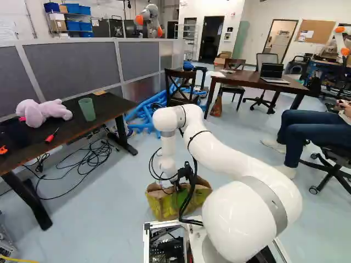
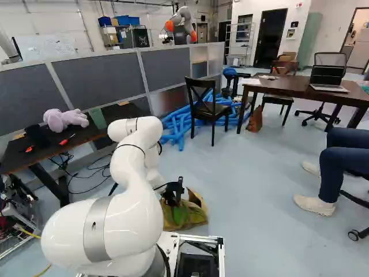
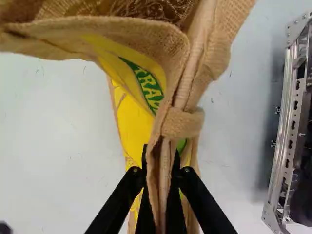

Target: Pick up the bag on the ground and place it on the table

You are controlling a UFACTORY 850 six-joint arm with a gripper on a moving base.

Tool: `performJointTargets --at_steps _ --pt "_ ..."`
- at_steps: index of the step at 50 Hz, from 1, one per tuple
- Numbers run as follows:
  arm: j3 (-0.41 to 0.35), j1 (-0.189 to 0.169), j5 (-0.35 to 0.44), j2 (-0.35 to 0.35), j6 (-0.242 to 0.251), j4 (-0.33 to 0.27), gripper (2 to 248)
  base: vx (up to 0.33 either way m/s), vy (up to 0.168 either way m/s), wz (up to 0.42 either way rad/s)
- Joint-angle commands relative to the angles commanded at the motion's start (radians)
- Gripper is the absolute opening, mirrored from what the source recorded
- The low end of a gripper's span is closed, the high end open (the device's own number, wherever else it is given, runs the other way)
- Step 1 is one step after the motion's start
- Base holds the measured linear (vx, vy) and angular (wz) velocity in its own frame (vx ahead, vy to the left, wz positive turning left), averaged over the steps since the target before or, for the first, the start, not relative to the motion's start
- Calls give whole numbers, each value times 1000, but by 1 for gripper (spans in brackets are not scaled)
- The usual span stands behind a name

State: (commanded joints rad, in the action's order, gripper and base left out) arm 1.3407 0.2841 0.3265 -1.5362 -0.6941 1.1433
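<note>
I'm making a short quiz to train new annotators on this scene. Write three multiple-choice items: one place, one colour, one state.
1. Where do the blue tubes lie?
A) in the bag
B) on the floor
C) on a chair

2. What colour is the cup beside the plush toy?
A) green
B) red
C) yellow

3. How is the gripper?
A) open, away from the bag
B) shut on the cup
C) shut on the bag

Key:
1 B: both base views show them heaped there.
2 A: its green side shows in both base views.
3 C: the wrist view shows burlap between both fingers.
</note>
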Motion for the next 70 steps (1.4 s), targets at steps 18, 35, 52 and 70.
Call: performJointTargets --at_steps 18,35,52,70 --pt "-67 0 0 70 0 0 21 0 0 0" --pt "-128 3 0 136 0 0 21 0 0 0" --pt "-186 13 0 203 0 -43 21 0 0 0" --pt "-247 19 0 274 0 -118 21 0 0 0"
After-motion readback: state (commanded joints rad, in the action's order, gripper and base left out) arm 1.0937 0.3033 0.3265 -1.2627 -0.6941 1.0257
